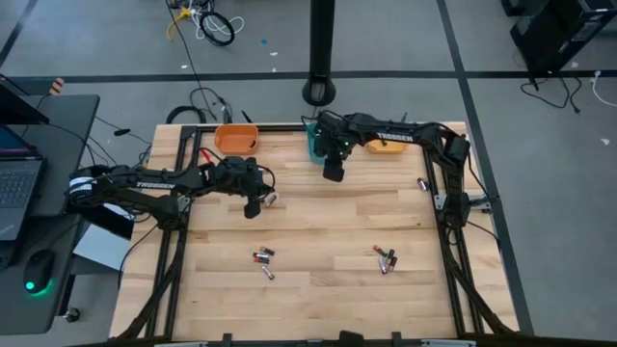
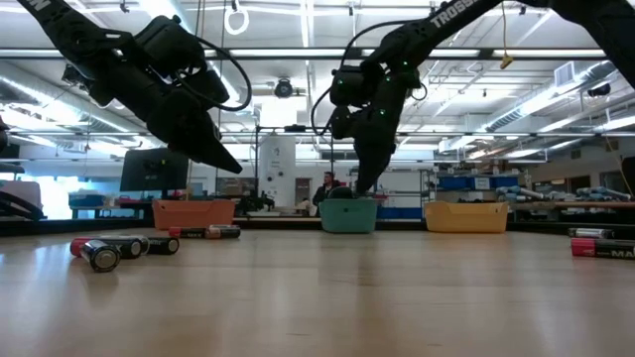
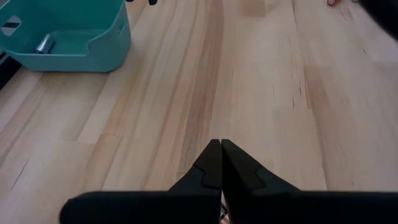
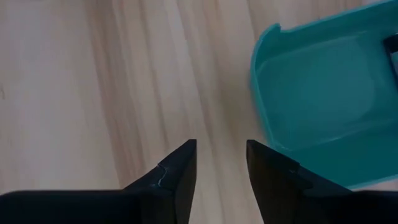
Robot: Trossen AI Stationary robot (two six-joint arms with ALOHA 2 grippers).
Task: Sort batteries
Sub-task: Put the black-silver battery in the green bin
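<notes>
Beside the teal bin (image 1: pixel 314 143), holding one battery (image 3: pixel 43 44), the right gripper (image 1: pixel 334 173) hung with fingers apart and empty, left gripper (image 1: pixel 253 208) pinched together, while most batteries (image 1: pixel 264 256) awaited sorting on the bench (image 1: pixel 318 231).

bins: orange (image 1: pixel 234 140) | teal (image 3: pixel 68 37) | yellow (image 2: pixel 466 216) | batteries (image 1: pixel 264 256): seemingly black-red

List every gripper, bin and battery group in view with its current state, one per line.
left gripper: shut, empty, above bare wood.
right gripper: open, empty, beside the teal bin.
teal bin: upright, one silver battery inside.
orange bin: upright at the far edge, contents not visible.
yellow bin: upright at the far edge, contents not visible.
loose batteries: lying on the table, unsorted.
</notes>
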